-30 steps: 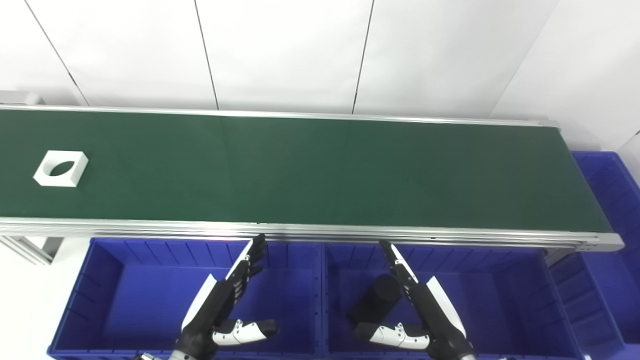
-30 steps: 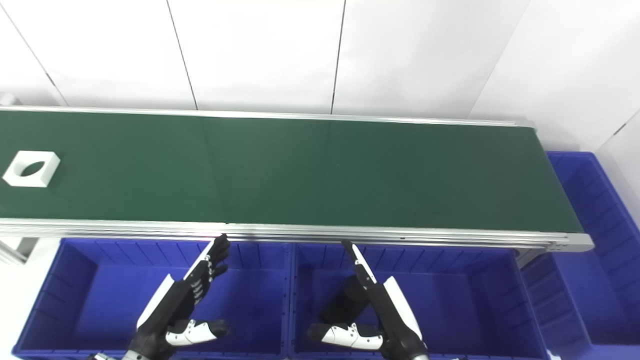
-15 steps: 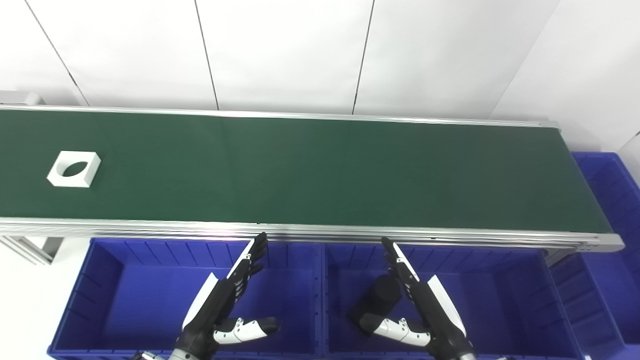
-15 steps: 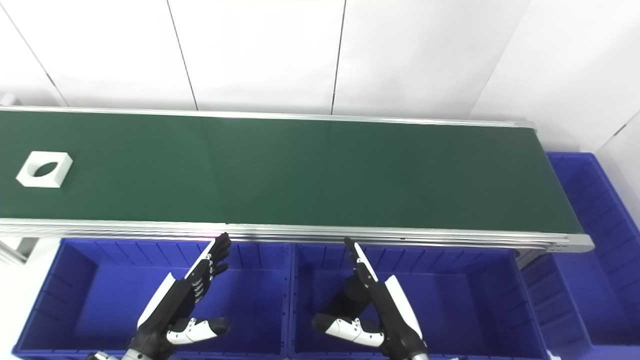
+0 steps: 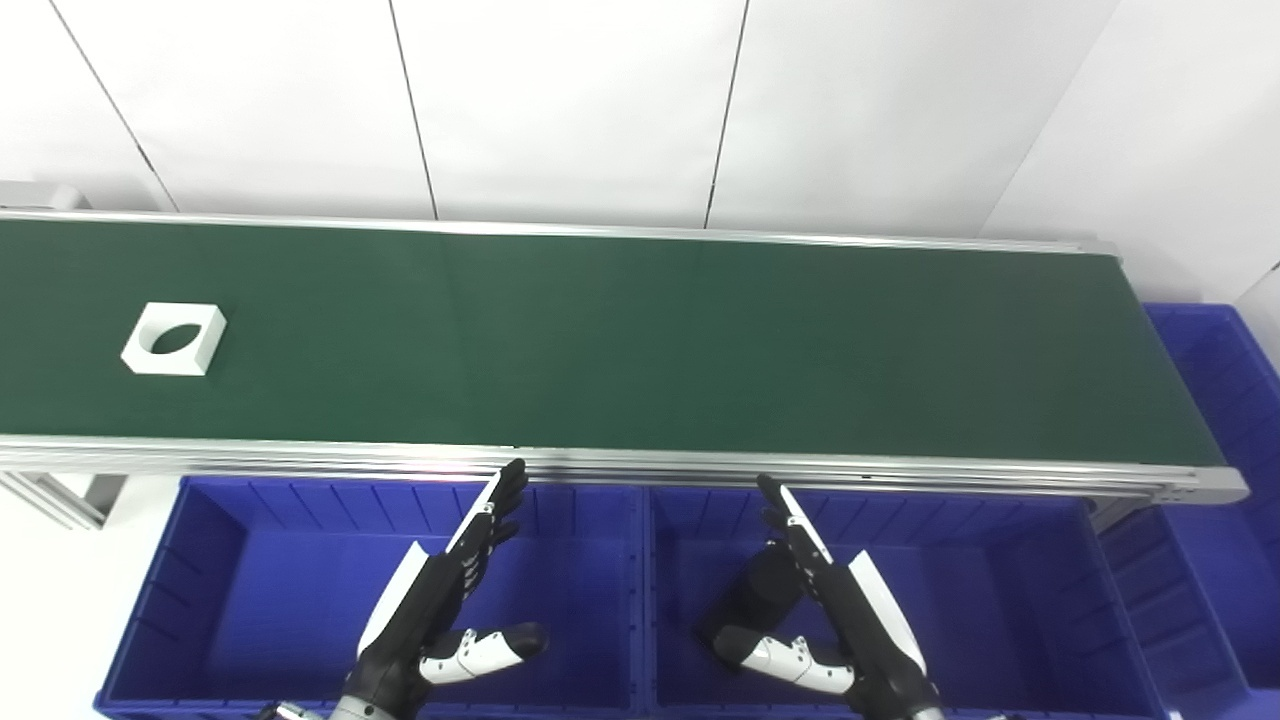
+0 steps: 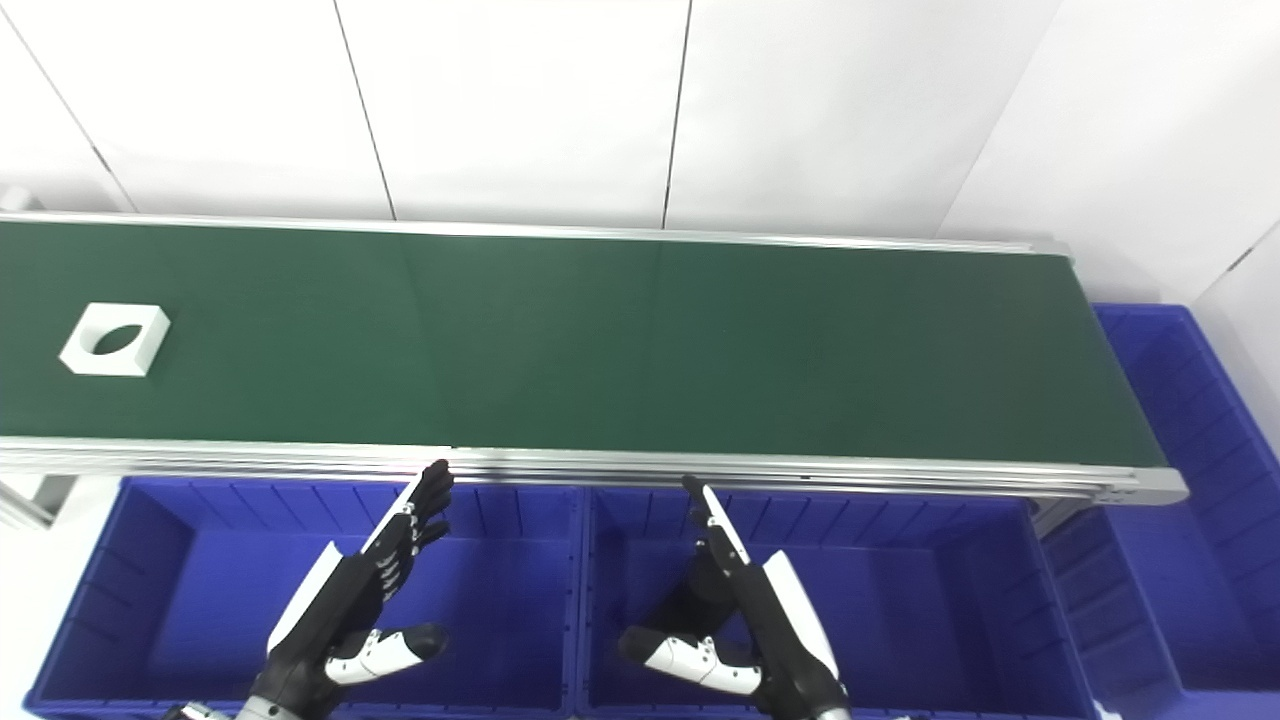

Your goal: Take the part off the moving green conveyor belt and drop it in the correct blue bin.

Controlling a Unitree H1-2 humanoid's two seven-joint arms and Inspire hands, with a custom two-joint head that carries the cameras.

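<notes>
A white square part (image 5: 174, 339) with a round hole lies on the green conveyor belt (image 5: 640, 340) at its far left; it also shows in the right eye view (image 6: 115, 340). My left hand (image 5: 440, 600) is open and empty above the left blue bin (image 5: 210, 590). My right hand (image 5: 830, 610) is open and empty above the middle blue bin (image 5: 1010, 600). A black cylinder (image 5: 757, 600) lies in that middle bin, partly hidden behind my right hand. Both hands are far to the right of the part.
A third blue bin (image 5: 1215, 420) stands past the belt's right end. The belt's aluminium front rail (image 5: 640, 462) runs just beyond my fingertips. A white panelled wall is behind the belt.
The white part has moved to the right along the belt. My left hand has shifted slightly left and my right hand slightly up; both stay open.
</notes>
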